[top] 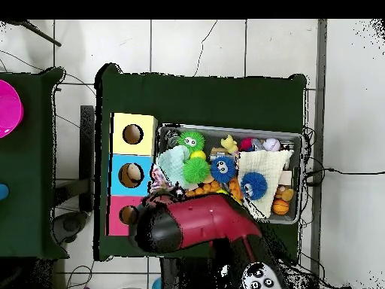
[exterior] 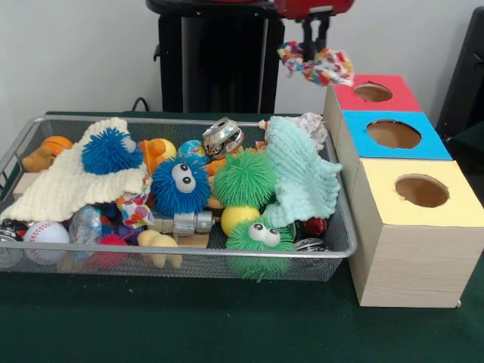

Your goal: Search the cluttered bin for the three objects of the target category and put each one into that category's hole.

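Colourful patterned cloth (exterior: 318,65) hangs from the end effector (exterior: 315,50), which is clenched on it high above the table (exterior: 227,325); the cloth is bunched, its long axis about level, and it floats just beside the red box (exterior: 374,94), not touching it. Next to the red box stand a blue box (exterior: 393,136) and a yellow box (exterior: 423,204) in one row, each with a round hole on top; what is inside the holes I cannot tell. Beside them a wire bin (exterior: 45,261) holds much clutter: a cream cloth (exterior: 64,185), a mint cloth (exterior: 302,178), two blue fuzzy balls (exterior: 181,187), green fuzzy balls (exterior: 243,178), a baseball (exterior: 45,231) and a metal bell (exterior: 221,136). In the overhead view the arm (top: 203,226) covers the bin's corner near the red box.
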Controlling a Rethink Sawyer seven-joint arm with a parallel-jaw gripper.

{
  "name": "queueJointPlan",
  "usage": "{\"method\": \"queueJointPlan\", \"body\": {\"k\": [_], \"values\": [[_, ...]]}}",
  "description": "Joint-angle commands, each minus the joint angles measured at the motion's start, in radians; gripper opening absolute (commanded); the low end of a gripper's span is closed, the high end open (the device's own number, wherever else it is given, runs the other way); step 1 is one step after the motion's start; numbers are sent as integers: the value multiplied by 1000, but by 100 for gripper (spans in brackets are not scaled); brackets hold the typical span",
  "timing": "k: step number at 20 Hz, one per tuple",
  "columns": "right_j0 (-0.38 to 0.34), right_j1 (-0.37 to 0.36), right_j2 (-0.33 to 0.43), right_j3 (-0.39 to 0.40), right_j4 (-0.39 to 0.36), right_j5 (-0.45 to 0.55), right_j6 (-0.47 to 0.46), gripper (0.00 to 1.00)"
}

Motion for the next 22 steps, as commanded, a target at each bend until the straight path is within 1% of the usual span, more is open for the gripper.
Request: {"method": "queueJointPlan", "body": {"k": [1,5,8,10,15,19,22], "values": [[116,21,-92,-36,42,37,295,0],[193,32,-143,-90,74,75,323,0],[232,59,-175,-122,81,72,321,0],[245,72,-191,-143,87,78,305,0],[256,85,-198,-238,114,189,241,0],[265,104,-202,-318,129,245,217,0],[273,126,-205,-369,138,265,214,0]]}}
